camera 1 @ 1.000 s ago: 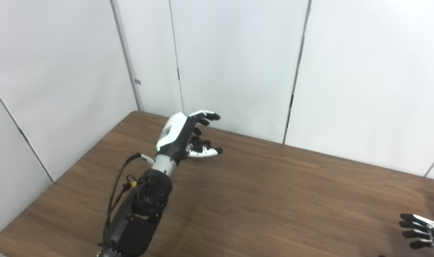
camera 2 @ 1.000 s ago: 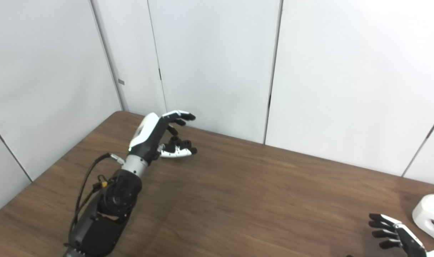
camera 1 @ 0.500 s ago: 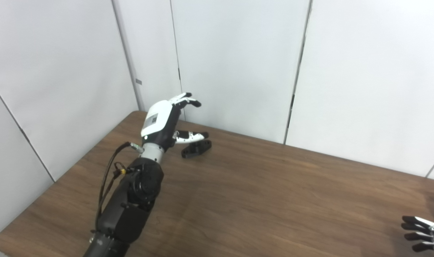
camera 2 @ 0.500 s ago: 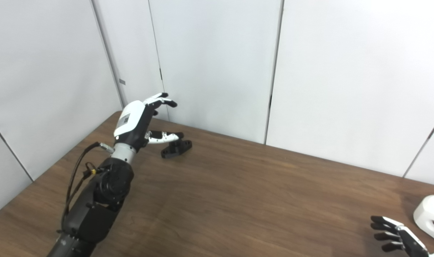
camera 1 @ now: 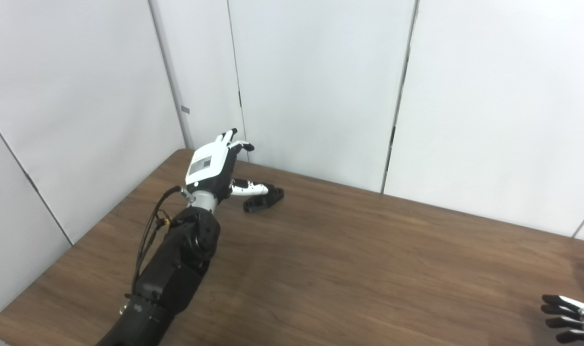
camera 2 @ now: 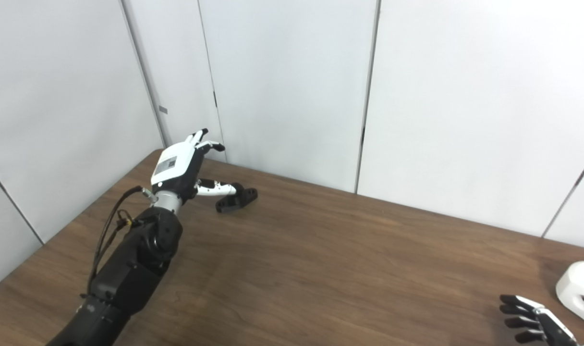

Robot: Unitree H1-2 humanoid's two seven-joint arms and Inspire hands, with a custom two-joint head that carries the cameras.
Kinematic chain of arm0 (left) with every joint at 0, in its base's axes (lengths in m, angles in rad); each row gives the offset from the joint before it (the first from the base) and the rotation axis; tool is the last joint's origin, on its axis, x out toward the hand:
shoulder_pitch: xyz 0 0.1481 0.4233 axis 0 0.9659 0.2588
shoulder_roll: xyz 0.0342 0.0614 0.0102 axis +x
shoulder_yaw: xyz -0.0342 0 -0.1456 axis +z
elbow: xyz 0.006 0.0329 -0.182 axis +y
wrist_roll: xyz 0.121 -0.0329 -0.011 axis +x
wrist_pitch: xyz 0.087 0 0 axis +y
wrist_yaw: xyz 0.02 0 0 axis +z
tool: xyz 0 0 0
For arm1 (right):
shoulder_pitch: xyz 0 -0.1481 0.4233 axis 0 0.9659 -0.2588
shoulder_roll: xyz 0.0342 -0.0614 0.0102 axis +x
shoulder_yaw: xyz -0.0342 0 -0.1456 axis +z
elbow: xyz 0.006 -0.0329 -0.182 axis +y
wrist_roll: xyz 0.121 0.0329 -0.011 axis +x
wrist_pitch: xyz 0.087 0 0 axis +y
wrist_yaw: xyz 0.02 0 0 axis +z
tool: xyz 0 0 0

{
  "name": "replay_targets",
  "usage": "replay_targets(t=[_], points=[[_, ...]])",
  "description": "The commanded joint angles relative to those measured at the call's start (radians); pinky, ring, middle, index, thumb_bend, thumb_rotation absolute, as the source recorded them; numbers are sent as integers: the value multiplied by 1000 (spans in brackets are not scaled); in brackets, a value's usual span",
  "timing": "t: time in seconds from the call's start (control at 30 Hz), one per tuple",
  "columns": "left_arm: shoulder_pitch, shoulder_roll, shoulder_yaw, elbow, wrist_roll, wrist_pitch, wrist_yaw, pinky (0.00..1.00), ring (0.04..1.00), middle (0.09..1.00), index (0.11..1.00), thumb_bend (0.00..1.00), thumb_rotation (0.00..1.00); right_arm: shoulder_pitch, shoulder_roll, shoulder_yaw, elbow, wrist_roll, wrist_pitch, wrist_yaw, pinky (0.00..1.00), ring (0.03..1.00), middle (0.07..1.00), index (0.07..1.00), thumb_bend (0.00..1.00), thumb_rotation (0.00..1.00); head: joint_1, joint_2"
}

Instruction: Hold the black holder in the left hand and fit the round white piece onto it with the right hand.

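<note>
Holder [camera 1: 263,199], black, lying flat on brown wooden table [camera 1: 349,269] near far left corner, close to white wall panels [camera 1: 316,86]. Long axis running from near-left to far-right across tabletop, far-right end pointing toward wall and carrying a round eye; near-left end lower in both views. Small and dark, so finer shape hard to tell.

Left hand [camera 1: 214,166] raised just left of holder, white back plate turned up toward cameras, fingers [camera 1: 232,137] spread and pointing toward wall, holding nothing. Thumb [camera 1: 248,188] stretched out sideways to the right, tip over or against far side of holder; touching or merely above, impossible to tell. Black forearm [camera 1: 176,269] reaching up from bottom-left edge, cable [camera 1: 150,235] looped along its left side.

Round white piece [camera 2: 580,292] resting on table at far right edge, well apart from holder, dark hole showing in its side face; only a sliver of it visible in left eye view. Right hand [camera 2: 534,319] low at bottom-right corner, just left of white piece and not touching it, dark fingers apart and pointing left, empty.
</note>
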Motion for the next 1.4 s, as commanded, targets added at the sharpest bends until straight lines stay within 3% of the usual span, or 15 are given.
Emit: replay_targets(t=[0.0,0.4,0.63,0.83,1.03,1.37], points=[[-63,50,-4,1,18,13,-1,962,1000,1000,783,1000,440,-12,-8,-7,-39,-2,-12,-7,476,593,656,687,662,0,-1,2],[-99,64,-61,102,25,74,-10,940,1000,1000,775,1000,339,-4,-3,-11,-64,-7,6,-1,469,585,653,678,671,0,-11,8],[-103,67,-84,134,20,93,-20,954,1000,1000,789,1000,380,4,-2,-13,-90,-9,20,9,475,587,648,677,676,0,-11,15],[-113,63,-98,173,6,69,-9,959,1000,1000,791,1000,395,6,-3,-11,-96,-13,18,9,472,580,645,673,690,0,-12,17],[-127,62,-126,206,9,86,-23,979,1000,1000,799,1000,380,6,3,-10,-104,-14,34,14,471,583,651,673,691,0,-18,17],[-141,52,-132,280,-23,32,29,951,1000,1000,788,1000,365,10,6,-12,-124,-19,41,15,468,578,640,665,701,0,-26,18]])
